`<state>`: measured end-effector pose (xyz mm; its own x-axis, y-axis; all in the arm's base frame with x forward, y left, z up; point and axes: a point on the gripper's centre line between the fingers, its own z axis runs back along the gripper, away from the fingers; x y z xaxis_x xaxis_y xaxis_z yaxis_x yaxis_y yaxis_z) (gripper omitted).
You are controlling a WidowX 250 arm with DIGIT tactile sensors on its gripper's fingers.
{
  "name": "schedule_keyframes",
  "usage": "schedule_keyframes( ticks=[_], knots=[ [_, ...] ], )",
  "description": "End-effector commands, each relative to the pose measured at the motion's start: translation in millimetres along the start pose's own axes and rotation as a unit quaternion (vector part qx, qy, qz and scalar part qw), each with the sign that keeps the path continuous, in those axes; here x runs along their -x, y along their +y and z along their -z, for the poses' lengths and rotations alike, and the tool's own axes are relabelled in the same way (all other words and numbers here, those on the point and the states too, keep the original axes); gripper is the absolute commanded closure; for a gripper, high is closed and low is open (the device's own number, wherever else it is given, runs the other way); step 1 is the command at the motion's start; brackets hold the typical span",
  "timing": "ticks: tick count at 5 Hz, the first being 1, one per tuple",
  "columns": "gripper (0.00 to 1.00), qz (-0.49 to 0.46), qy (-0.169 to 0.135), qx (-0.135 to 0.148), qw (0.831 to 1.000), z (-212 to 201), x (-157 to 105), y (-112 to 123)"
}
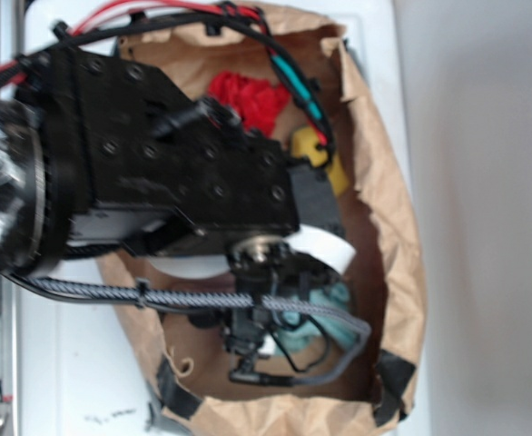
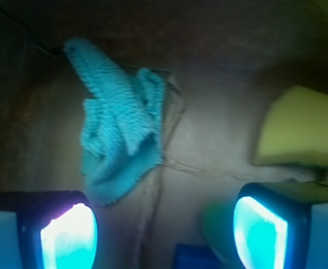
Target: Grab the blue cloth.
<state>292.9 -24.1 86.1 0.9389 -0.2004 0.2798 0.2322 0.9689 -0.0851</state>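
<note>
Fingertips [image 2: 69, 238] of the gripper [image 2: 164, 235] fill the lower corners of the wrist view, spread wide with nothing between them.

Blue cloth [image 2: 119, 140] lies crumpled at upper left of centre in the wrist view, flat on the brown paper [image 2: 220, 129] and clear of both fingers. Judged light, soft and limp: it should bunch rather than slide. The raised ridge of folds through its middle looks the best place to pinch. Yellow sponge [image 2: 304, 129] sits at right, well apart. In the exterior view the cloth shows lower centre-right, partly hidden behind the arm [image 1: 157, 154].
</note>
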Motion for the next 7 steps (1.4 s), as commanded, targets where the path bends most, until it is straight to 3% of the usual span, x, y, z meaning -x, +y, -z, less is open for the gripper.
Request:
schedule_keyframes(
  ticks=[1, 3, 5, 6, 7],
  knots=[
    [0.00, 0.013, -0.036, -0.014, 0.999, 1.4, -25.4, -23.7],
    [0.00, 0.014, -0.042, -0.014, 0.999, 24.1, -30.4, -33.6],
    [0.00, 0.005, -0.034, -0.029, 0.999, 39.8, -37.9, -22.3],
    [1.00, -0.014, -0.037, -0.028, 0.999, 37.0, -41.2, -14.3],
    [1.00, -0.020, -0.034, -0.030, 0.999, 36.0, -41.6, -9.6]
  ],
)
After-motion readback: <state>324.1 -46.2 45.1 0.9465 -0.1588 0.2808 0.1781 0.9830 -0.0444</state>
